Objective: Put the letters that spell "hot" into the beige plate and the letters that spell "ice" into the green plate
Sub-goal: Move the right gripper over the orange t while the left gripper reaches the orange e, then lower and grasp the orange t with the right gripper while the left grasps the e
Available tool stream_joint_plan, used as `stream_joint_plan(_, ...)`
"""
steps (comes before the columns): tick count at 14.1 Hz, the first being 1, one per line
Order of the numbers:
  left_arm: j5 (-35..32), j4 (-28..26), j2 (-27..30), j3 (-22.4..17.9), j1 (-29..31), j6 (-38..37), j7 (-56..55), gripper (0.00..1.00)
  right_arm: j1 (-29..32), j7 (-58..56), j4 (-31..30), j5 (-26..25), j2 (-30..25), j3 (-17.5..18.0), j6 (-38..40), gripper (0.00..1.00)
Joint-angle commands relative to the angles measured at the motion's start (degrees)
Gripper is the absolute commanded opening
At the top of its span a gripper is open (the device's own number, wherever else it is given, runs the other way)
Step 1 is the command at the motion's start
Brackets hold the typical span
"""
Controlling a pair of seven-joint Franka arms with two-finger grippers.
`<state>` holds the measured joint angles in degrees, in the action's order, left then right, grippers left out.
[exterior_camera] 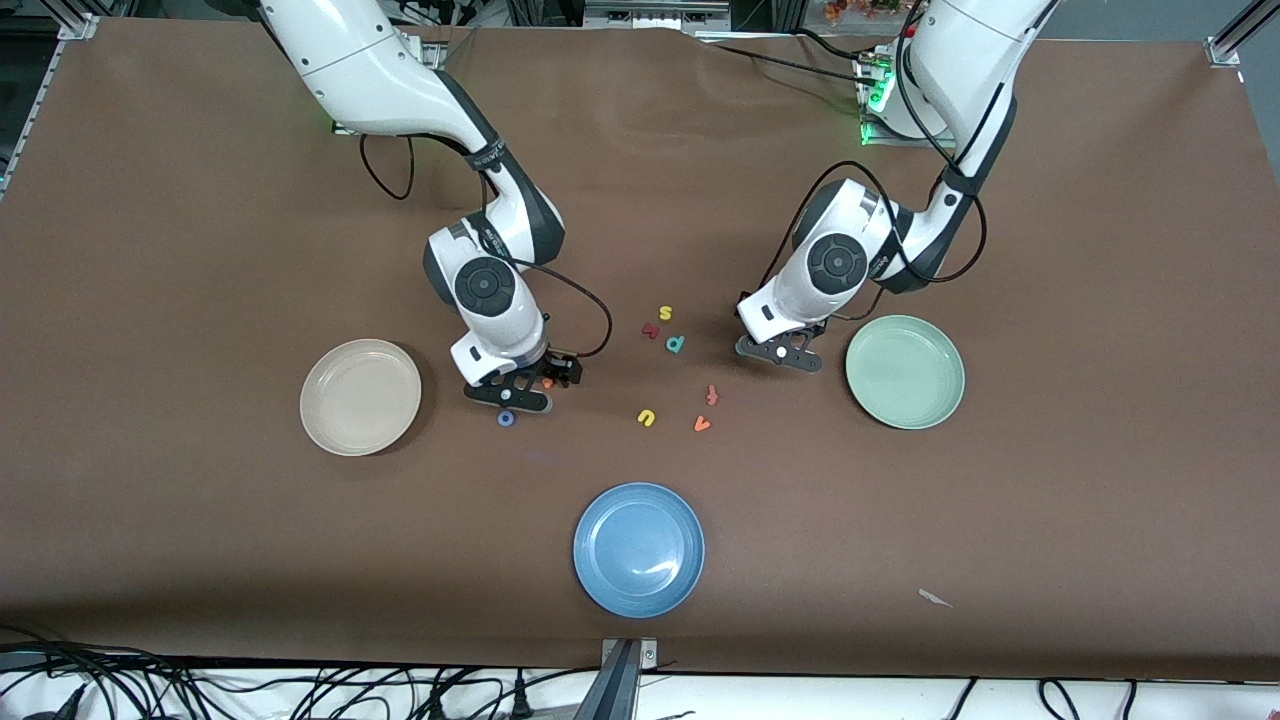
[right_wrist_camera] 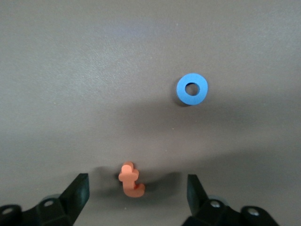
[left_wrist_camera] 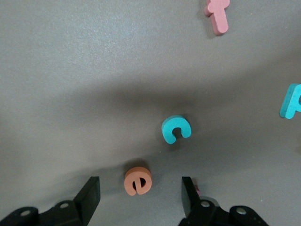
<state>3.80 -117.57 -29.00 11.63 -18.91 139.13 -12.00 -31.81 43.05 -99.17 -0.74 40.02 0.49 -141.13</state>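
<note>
The left hand [left_wrist_camera: 140,197] hangs low over the table [exterior_camera: 200,250] beside the green plate [exterior_camera: 905,372], fingers spread apart around the orange e [left_wrist_camera: 138,180] — not gripping it, the teal c [left_wrist_camera: 176,129] close by. The right hand [right_wrist_camera: 136,193], near the beige plate [exterior_camera: 361,396], stands likewise spread around the orange t [right_wrist_camera: 131,180], the blue o [right_wrist_camera: 192,89] just beside it; both plates hold nothing.

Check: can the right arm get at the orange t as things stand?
Probably yes. The right tool is open, the orange t lies on the table between its fingers, and the blue o sits well apart.
</note>
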Motion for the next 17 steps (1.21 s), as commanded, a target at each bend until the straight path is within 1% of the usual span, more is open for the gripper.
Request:
stream_joint_plan(1,0.0,-0.3,-0.4,-0.3,-0.2,1.4,-0.2,0.77,-0.3,-0.4,1.2,0.3,1.4,-0.1,-0.5,0.83)
stream_joint_plan(2,-0.1,-0.4,-0.5,-0.4,0.1,1.8,0.2,0.74,-0.3,-0.4,1.3,0.3,1.5,0.0,-0.5,0.76)
stream_joint_plan(3,-0.1,-0.4,-1.0,-0.3,0.9,1.9,0.2,0.74,-0.3,-0.3,1.5,0.4,1.7,0.0,-0.5,0.72)
stream_joint_plan(4,-0.1,-0.4,-1.5,-0.3,1.1,2.5,0.2,0.74,-0.3,-0.4,1.5,0.4,1.8,0.0,-0.5,0.65)
stream_joint_plan(5,-0.1,-0.4,-1.6,-0.3,1.1,2.6,0.2,0.64,-0.3,-0.3,1.6,0.4,1.8,0.1,-0.5,0.59)
stream_joint_plan(6,-0.1,-0.4,-1.8,-0.3,1.0,2.9,0.3,0.60,-0.4,-0.1,1.7,0.4,2.0,0.1,-0.5,0.53)
stream_joint_plan(7,-0.1,-0.5,-1.8,-0.3,1.0,2.9,0.3,0.52,-0.5,0.2,2.0,0.5,2.3,0.4,-0.5,0.50)
stream_joint_plan(8,-0.1,-0.5,-1.9,-0.3,0.8,2.9,0.3,0.49,-0.5,0.4,2.0,0.7,2.3,0.8,-0.5,0.49)
stream_joint_plan(10,-0.1,-0.5,-2.6,-0.3,0.6,2.9,0.2,0.48,-0.6,0.6,2.0,1.4,2.3,0.8,-0.5,0.49)
stream_joint_plan(13,-0.1,-0.5,-2.6,-0.3,0.5,2.9,0.2,0.48,-0.6,0.4,2.0,1.4,2.5,1.0,-0.5,0.42)
stream_joint_plan(14,0.0,-0.5,-2.7,-0.3,0.4,2.9,0.2,0.48,-0.6,-0.1,2.0,1.4,2.5,1.0,-0.5,0.38)
stream_joint_plan(17,0.0,-0.5,-3.0,-0.2,0.1,2.9,-0.5,0.50,-0.5,-0.3,2.0,1.3,2.9,1.0,-0.5,0.18)
